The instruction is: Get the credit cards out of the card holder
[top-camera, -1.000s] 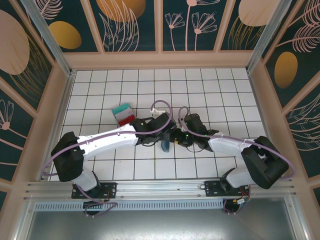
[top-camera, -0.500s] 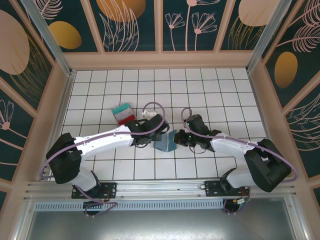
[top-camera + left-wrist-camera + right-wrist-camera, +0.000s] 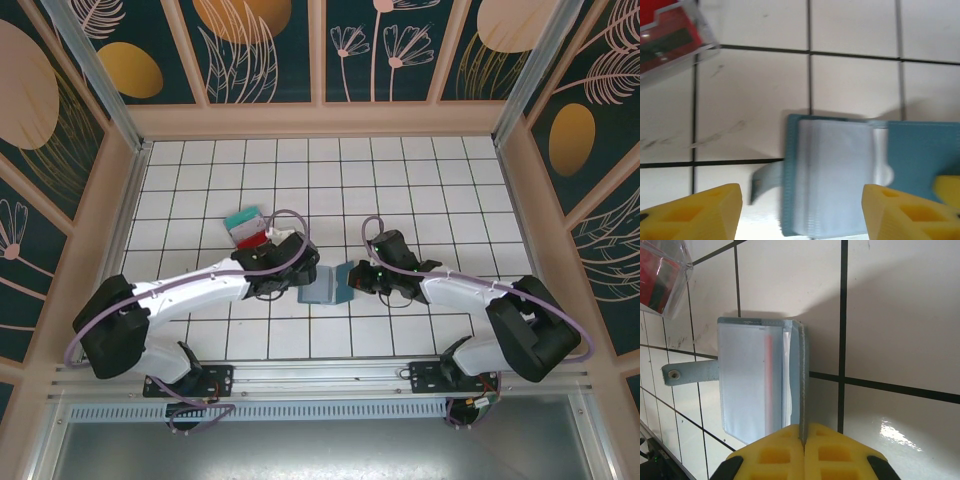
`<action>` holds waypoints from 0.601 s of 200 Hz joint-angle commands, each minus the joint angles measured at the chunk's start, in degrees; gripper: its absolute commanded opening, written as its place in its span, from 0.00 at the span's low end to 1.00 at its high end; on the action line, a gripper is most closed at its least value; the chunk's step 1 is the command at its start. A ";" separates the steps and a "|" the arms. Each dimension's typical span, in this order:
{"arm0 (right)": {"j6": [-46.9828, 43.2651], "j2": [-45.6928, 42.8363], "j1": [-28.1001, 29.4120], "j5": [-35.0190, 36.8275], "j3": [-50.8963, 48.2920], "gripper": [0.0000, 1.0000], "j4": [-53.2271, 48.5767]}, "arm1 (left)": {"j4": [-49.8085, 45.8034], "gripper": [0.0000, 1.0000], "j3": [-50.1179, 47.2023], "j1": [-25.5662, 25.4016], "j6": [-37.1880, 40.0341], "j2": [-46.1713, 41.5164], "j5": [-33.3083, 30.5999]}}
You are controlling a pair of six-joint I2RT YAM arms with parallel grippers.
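Currently your card holder (image 3: 325, 287) lies opened on the white tiled desk (image 3: 400, 180). Its pale blue-grey inside faces up, one panel flat and the other raised on edge. In the right wrist view a thin red streak shows through the flat panel, and a small tab (image 3: 690, 374) with a snap sticks out from the holder's far side. A clear plastic box with red and teal contents sits apart from the holder, up and to its left.

Around the holder the desk is a grid of white tiles with dark lines, with faint scuffs on the tiles to its left. Beyond the desk stand walls (image 3: 270, 50) of dark teal panels with pale leaf and flower drawings and golden discs, set in light frames. A metal rail (image 3: 320, 375) runs along the near edge.

Your left arm (image 3: 190, 290) stretches low and diagonally from its base, ending just left of the holder. The left tool (image 3: 800, 200) is released, its yellow fingers wide apart above the flat panel. Your right arm (image 3: 470, 290) comes in from the holder's right, and the right tool (image 3: 803, 435) is clenched on the edge of the raised panel.
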 commanded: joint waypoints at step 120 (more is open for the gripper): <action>1.49 0.09 0.30 -0.40 -1.17 0.00 1.64 | 15.52 0.57 -3.87 1.85 -0.01 9.05 13.04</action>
